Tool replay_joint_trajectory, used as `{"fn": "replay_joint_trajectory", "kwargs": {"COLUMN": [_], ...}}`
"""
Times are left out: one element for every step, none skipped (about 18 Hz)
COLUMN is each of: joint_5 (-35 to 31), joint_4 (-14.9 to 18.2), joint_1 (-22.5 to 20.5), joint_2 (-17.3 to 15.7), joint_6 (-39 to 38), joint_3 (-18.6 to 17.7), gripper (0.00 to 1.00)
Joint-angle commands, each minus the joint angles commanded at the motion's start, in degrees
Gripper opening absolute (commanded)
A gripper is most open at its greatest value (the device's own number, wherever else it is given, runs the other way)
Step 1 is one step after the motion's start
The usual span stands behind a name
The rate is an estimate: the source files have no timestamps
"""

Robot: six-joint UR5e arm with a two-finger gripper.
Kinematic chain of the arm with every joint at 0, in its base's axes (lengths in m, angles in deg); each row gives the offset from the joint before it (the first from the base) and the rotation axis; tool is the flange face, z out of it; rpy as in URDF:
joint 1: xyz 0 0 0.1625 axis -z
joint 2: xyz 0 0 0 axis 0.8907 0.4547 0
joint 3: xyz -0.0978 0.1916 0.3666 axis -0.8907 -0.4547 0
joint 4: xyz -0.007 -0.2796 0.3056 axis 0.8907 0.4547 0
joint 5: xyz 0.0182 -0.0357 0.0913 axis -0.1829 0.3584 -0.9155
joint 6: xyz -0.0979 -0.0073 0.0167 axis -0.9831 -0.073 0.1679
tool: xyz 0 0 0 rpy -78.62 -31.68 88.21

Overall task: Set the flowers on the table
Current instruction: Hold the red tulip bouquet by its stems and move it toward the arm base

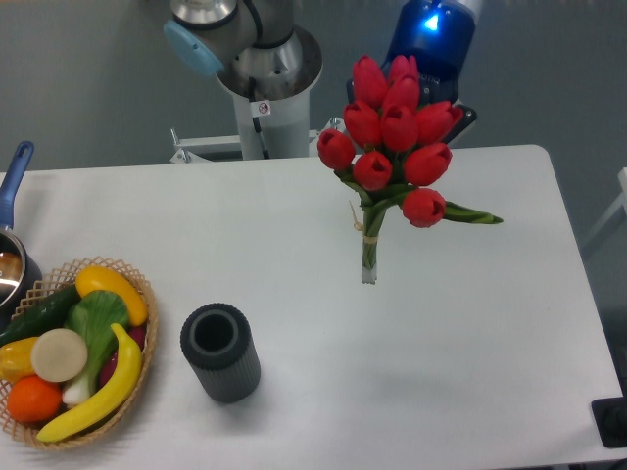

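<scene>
The flowers (397,132), a bunch of red tulips with green stems and leaves tied with pale string, hang upright over the far middle of the white table (470,323). The stem ends point down at about (368,274); I cannot tell whether they touch the tabletop. My gripper (416,103), with a blue light on its wrist, comes down from the top behind the blooms. Its fingers are mostly hidden by the tulip heads, and it holds the bunch up near the blooms.
A black hollow cylinder (220,352) stands at the front left of centre. A wicker basket (137,377) of fruit and vegetables sits at the front left corner. A pot with a blue handle (12,196) is at the left edge. The robot base (266,73) stands behind the table.
</scene>
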Motion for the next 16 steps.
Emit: {"fn": "replay_joint_trajectory", "kwargs": {"joint_5": [-1.06,-1.76,-2.20,-2.64,-3.26,-4.22,-5.01,-5.89,-6.68,-7.65,-9.40,-11.76,-14.05,-16.34,-18.80,-21.17], "joint_4": [0.00,0.00,0.09,0.09,0.09,0.35,0.70,1.14,1.32,1.32,1.32,1.41,1.67,2.37,3.42,4.56], "joint_1": [0.09,0.26,0.35,0.35,0.35,0.44,0.53,0.61,0.62,0.96,1.66,2.28,2.98,3.77,4.56,5.09], "joint_2": [-0.18,-0.44,-0.70,-0.79,-0.88,-0.97,-1.40,-1.67,-1.76,-1.85,-1.93,-2.02,-2.11,-2.11,-2.29,-2.63], "joint_6": [-0.62,-0.71,-0.71,-0.71,-0.71,-0.71,-0.71,-0.63,-0.63,-0.45,-0.45,-0.45,-0.45,-0.45,-0.36,-0.01], "joint_3": [0.00,0.00,-0.09,0.00,0.00,-0.09,-0.17,-0.52,-1.14,-1.66,-1.93,-1.93,-2.11,-2.28,-2.55,-2.90], "gripper": [0.18,0.18,0.18,0.18,0.18,0.18,0.18,0.18,0.17,0.17,0.16,0.16,0.16,0.13,0.13,0.13]}}
